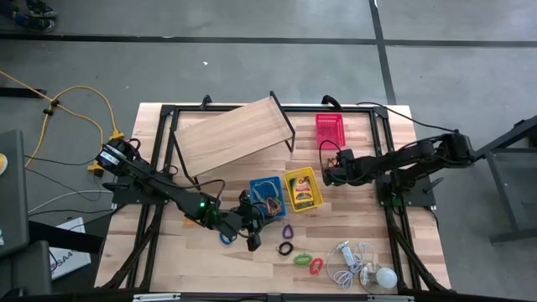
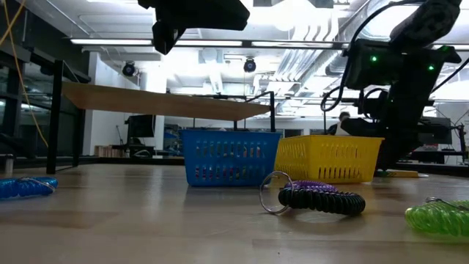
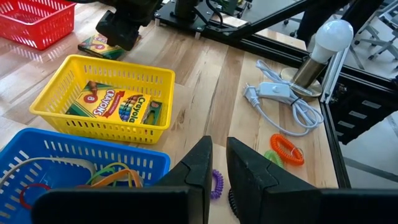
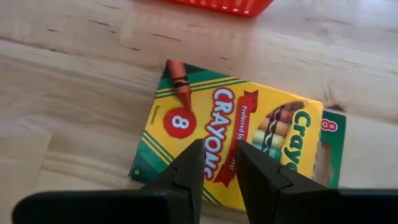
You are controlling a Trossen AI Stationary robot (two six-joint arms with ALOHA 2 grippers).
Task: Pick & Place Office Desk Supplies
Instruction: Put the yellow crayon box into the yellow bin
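A yellow-green crayon box [image 4: 236,134] lies flat on the table between the red basket [image 1: 330,130] and the yellow basket [image 1: 288,189]. My right gripper [image 4: 219,163] hangs just above it, slanting down, fingers a little apart and touching nothing. A second crayon box [image 3: 118,106] lies in the yellow basket. The blue basket [image 3: 93,154] holds rubber bands. Loose coil bands lie on the table: purple and black [image 2: 319,198], green [image 2: 440,216], red [image 3: 286,149] and blue [image 2: 26,187]. My left gripper [image 3: 219,163] waits above the table beside the blue basket, with a narrow empty gap between its fingers.
A slanted wooden board [image 1: 231,134] on black legs stands at the far left. A white bulb [image 1: 384,277] with its thin cord [image 3: 283,99] lies at the near right. Black frame rails run along the table's edges. Bare wood shows at the near left.
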